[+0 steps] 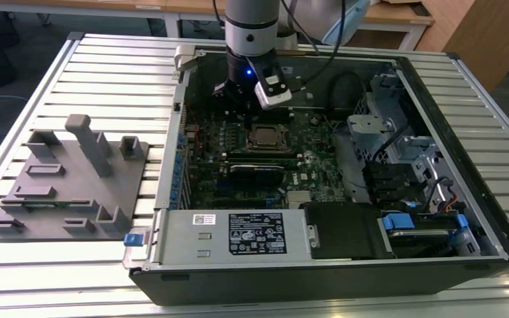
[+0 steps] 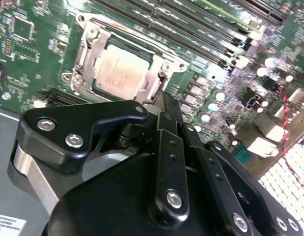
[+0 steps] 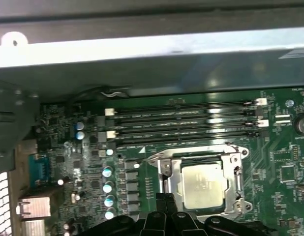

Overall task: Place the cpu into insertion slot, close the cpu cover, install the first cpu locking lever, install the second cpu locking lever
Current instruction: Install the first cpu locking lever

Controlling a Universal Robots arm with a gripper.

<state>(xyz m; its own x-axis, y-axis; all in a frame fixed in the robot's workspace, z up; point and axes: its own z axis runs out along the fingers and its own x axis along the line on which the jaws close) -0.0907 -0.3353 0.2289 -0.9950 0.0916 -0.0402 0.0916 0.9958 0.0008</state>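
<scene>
One big computer case (image 1: 466, 165) lies open on your tabletop (image 1: 24, 278). Inside it, the insertion slot (image 1: 251, 138) sits just past the tip of your gripper (image 2: 164, 101). The cpu cover (image 2: 85, 54) lies flat on it. The cpu (image 2: 123, 69) shows through its hole. Your fingers (image 2: 167, 114) are pressed together, holding nothing I can see.

A slatted metal table (image 1: 104, 66) carries an open black computer case (image 1: 307, 281) across its middle and right, and a grey moulded fixture plate (image 1: 69, 192) towards the exterior view's left.
</scene>
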